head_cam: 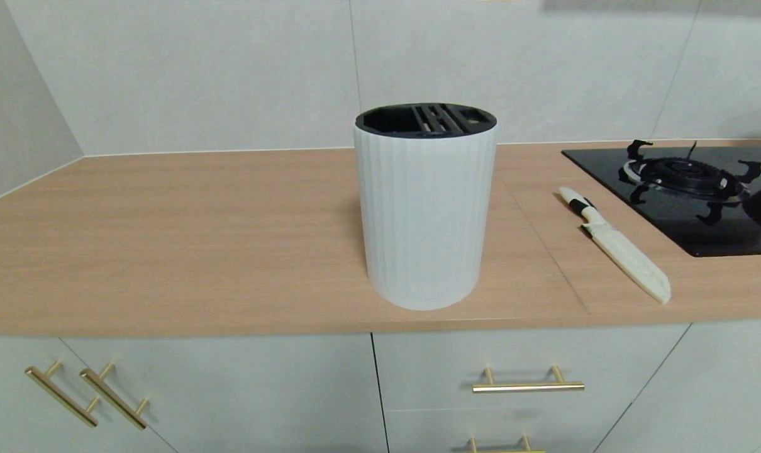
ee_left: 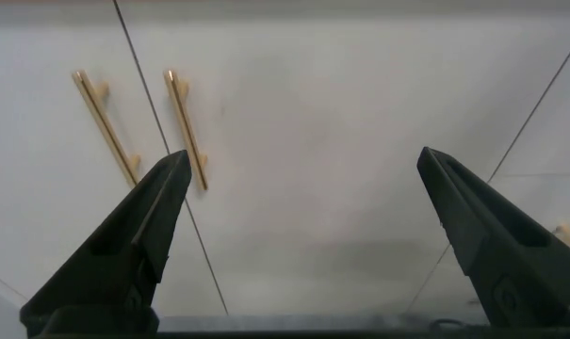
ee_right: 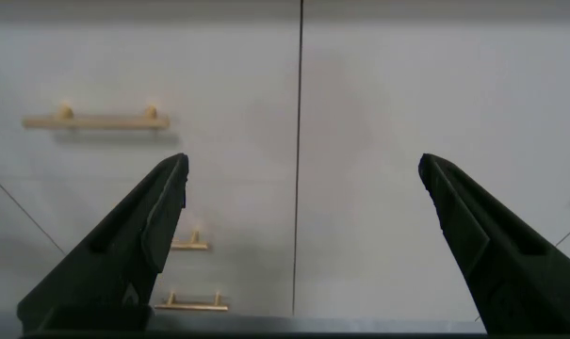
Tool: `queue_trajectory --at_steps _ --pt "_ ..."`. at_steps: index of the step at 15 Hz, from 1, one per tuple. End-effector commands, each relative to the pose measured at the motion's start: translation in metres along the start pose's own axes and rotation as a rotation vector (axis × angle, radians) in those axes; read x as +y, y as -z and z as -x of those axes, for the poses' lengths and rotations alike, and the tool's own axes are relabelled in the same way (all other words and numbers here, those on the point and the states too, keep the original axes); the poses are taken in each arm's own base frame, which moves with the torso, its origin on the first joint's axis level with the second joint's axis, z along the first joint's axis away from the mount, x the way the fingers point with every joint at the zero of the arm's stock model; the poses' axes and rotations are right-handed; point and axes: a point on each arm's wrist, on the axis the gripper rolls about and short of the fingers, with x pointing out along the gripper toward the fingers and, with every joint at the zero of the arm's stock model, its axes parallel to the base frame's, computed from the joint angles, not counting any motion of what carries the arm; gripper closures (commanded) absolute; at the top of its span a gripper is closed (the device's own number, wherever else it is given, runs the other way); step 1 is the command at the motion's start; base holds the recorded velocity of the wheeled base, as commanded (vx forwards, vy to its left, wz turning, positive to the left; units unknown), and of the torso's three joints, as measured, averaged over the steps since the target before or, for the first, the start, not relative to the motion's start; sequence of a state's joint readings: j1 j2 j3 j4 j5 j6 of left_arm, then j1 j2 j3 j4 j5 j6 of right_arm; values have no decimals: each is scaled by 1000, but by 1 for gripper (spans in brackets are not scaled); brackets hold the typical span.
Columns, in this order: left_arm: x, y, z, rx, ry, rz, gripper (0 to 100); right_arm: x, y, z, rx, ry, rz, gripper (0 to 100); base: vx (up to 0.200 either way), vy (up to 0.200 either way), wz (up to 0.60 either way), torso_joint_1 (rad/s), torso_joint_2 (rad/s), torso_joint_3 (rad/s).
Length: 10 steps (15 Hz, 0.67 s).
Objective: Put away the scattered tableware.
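My left gripper [ee_left: 301, 160]: jaws spread wide with nothing between them. It sits low, facing a pale cabinet door [ee_left: 341, 141] with two brass bar handles [ee_left: 186, 132], below the worktop.

My right gripper [ee_right: 301, 162]: also spread wide and carrying nothing. It faces the drawer fronts [ee_right: 407, 113] and three brass pulls [ee_right: 96, 121], low like the left.

Counter [head_cam: 166, 239]: wood-grain top. The task's things lie on it, above where both grippers appear to sit.

Knife [head_cam: 613, 242]: lies flat on the counter, right of centre, between the holder and the hob, touching neither.

Knife axis: diagonal. The blade tip [head_cam: 662, 294] points toward the counter's front edge and to my right. The knife handle [head_cam: 575, 201], pale with a dark band, is at the far end and angled toward my left.

Holder [head_cam: 426, 214]: white ribbed cylinder, upright at centre. Its black slotted top [head_cam: 427, 119] looks empty.

Hob [head_cam: 676, 201]: black glass with a burner grate, at the far right, just beyond the knife.

Bearing on the move: the knife is on my right side, so I judge the right arm to be the nearer one. Its handle is the far end, so the reach would have to pass over the blade, or come in from the side, to grip it.

Carry: from the knife, the holder is to my left, with its slots at the top.
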State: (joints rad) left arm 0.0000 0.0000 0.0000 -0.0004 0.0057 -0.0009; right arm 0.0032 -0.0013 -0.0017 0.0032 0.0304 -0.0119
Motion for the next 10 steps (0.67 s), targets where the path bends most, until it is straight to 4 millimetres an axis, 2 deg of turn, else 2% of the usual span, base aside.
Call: queue_trajectory --at_steps 1,10 --pt "0 0 0 -1 0 1 0 0 0 0 1 -2 0 0 0 0 0 198 -476 -271" --pt "0 0 0 -1 0 1 0 0 0 0 1 0 0 0 0 0 0 214 -495 -281"
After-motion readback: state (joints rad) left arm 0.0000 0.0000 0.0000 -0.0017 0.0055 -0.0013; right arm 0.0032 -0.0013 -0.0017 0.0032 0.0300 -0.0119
